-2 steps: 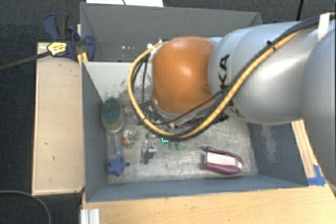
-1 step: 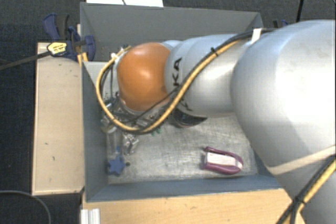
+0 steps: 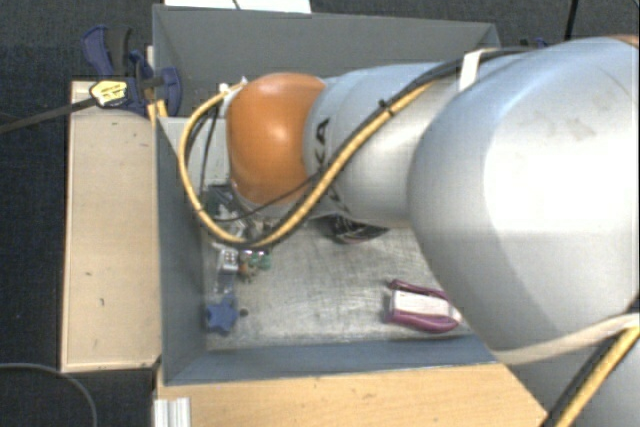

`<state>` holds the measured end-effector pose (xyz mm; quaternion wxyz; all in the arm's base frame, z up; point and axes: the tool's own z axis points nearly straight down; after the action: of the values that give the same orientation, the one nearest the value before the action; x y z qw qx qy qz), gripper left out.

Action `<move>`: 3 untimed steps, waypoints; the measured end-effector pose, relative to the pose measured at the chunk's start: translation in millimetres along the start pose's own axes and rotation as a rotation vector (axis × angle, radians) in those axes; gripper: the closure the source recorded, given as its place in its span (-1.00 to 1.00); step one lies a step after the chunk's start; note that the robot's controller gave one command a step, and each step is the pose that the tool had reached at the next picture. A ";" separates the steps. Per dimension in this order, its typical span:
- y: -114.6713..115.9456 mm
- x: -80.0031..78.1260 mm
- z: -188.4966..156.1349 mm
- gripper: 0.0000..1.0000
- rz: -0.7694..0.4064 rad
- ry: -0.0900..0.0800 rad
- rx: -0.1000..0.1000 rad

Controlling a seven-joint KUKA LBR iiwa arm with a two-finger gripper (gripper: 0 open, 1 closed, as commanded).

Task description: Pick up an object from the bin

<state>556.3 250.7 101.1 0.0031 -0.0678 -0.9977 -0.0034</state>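
Small blue piece (image 3: 222,313), knobbly in outline, lies flat on the floor of the bin (image 3: 300,300) in the near left corner, close to both the left wall and the near wall. It is the loose thing nearest the gripper (image 3: 236,258), which hangs just on the far side of it, low in the left part of the bin and not touching it. The arm (image 3: 480,175) reaches across from the right and bends downward at the orange cover (image 3: 268,135), probably so that the gripper points at the floor beside the left wall. A yellow and black cable (image 3: 200,185) loops loosely round the cover, likely left slack so the wrist can turn. The blue piece sits so near the corner that, as I judge it, there is little room to come down on either side of it. Whether the gripper is wide or narrow I cannot tell: its lower end is a small tangle of metal and wire under the cover, and nothing can be made out in its grasp. A green speck (image 3: 259,261) right beside it may be part of the robot or a thing of the bin. Near the right, a purple and white thing (image 3: 420,307) lies on the floor with its right end cut off by the arm. A dark thing (image 3: 352,231) at mid-floor peeps out from under the arm, too covered to name, and the arm hides most of the bin's right half.
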 end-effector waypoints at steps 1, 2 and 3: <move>-7.1 13.4 -13.2 -1.00 -0.444 -0.006 0.007; -5.6 -11.3 26.5 -1.00 -0.838 -0.018 0.006; -12.2 -7.1 30.2 -1.00 -1.190 -0.009 0.008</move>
<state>561.5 237.9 70.8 -0.0034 0.5030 -0.8643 -0.0005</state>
